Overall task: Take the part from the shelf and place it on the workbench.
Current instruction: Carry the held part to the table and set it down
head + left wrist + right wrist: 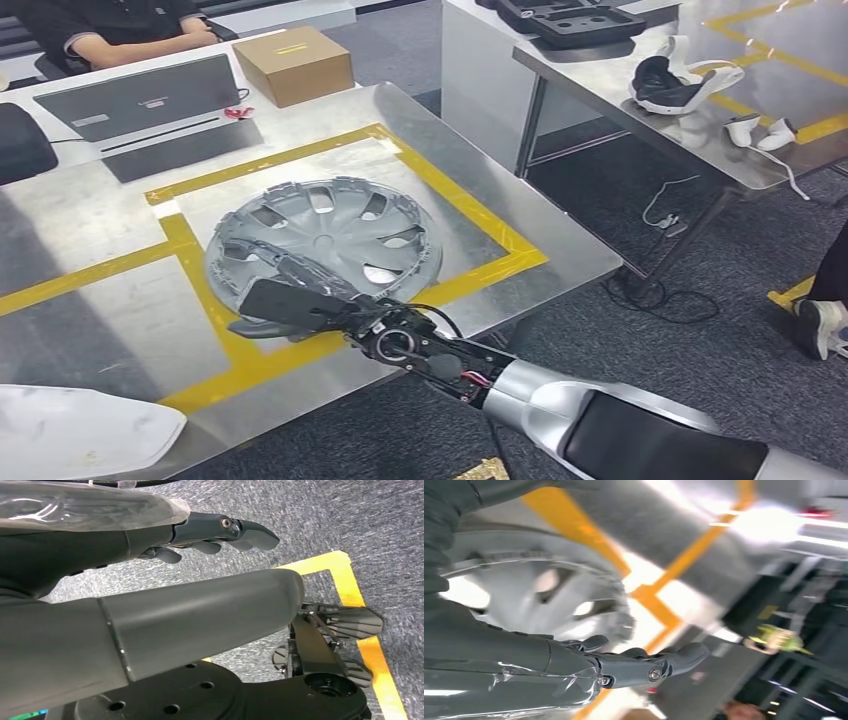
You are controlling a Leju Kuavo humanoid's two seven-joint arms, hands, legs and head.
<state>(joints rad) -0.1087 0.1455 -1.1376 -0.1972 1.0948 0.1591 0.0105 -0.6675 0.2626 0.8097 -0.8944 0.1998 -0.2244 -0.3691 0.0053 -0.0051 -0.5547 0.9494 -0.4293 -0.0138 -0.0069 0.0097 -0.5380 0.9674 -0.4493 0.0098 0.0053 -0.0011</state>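
Observation:
The part, a grey wheel hubcap (325,235), lies flat on the steel workbench (100,290) inside a square of yellow tape (470,215). My right hand (290,300) reaches over the hubcap's near rim with its fingers stretched out and its thumb spread to the side. The right wrist view shows those fingers (639,665) straight and holding nothing, with the hubcap (549,595) lying just beyond them. My left hand (215,532) hangs over the carpet floor, fingers extended and empty. A white panel (80,430) sits at the near left of the head view.
A laptop (140,100) and a cardboard box (295,62) stand at the back of the bench, with a person (110,25) seated behind. A second table to the right carries a white headset (675,85). Cables (660,290) and a person's shoe (820,325) are on the floor.

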